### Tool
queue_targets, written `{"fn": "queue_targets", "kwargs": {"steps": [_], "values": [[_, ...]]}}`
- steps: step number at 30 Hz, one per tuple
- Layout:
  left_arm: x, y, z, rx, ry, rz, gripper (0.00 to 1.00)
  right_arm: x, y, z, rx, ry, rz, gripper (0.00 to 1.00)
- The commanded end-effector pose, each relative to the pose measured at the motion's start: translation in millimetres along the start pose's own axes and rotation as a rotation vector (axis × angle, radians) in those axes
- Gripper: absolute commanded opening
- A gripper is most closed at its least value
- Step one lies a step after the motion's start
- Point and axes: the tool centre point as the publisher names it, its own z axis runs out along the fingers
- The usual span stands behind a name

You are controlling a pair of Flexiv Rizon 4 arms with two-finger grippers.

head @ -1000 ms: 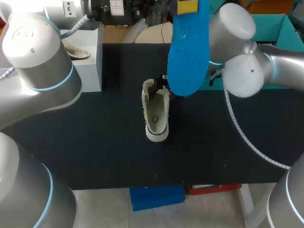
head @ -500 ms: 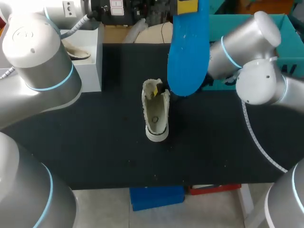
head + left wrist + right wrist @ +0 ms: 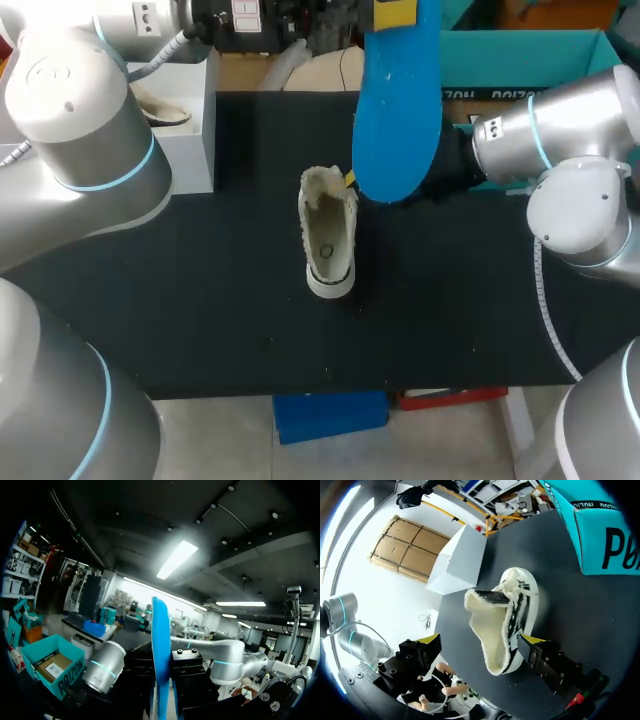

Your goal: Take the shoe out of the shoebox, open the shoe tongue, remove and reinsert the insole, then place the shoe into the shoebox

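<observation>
One insole (image 3: pixel 160 625) in left tool (image 3: pixel 161 660) | shoebox (image 3: pixel 600 535): black print | shoe (image 3: pixel 328 240) on table (image 3: pixel 200 300)

Shoe (image 3: pixel 328 240): cream-white, black side markings. Insole (image 3: pixel 395 110): bright blue. Shoebox (image 3: pixel 540 55): teal, black print; table (image 3: pixel 200 300): black.

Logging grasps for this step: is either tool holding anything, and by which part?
The left tool clamps the blue insole at its narrower upper end. The right tool stands open clear of the shoe, holding nothing.
</observation>
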Motion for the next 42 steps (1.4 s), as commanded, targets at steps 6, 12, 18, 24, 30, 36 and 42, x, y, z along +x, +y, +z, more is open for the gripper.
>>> {"fn": "queue_targets", "kwargs": {"steps": [6, 12, 18, 24, 30, 36, 42], "values": [[0.6, 0, 1, -0.001, -0.005, -0.001, 0.00, 6.3, 0.3, -10, -0.010, 0.126, 0.033, 1.00], [0.6, 0, 1, -0.001, -0.005, -0.001, 0.00, 14.4, 1.5, -14, -0.025, 0.257, 0.056, 1.00], [0.6, 0, 1, -0.001, -0.005, -0.001, 0.00, 21.7, 1.0, -20, -0.005, 0.394, 0.104, 1.00], [0.6, 0, 1, -0.001, -0.005, -0.001, 0.00, 28.1, 0.4, -23, -0.010, 0.466, 0.114, 1.00], [0.6, 0, 1, -0.001, -0.005, -0.001, 0.00, 32.2, 2.3, -29, -0.032, 0.443, 0.105, 1.00], [3.1, -2, 5, -0.022, -0.002, 0.071, 0.00, 32.7, 2.6, -29, -0.038, 0.436, 0.106, 1.00], [3.1, 5, 18, -0.109, 0.040, 0.395, 0.00, 32.7, 2.6, -29, -0.038, 0.436, 0.106, 1.00]]}}
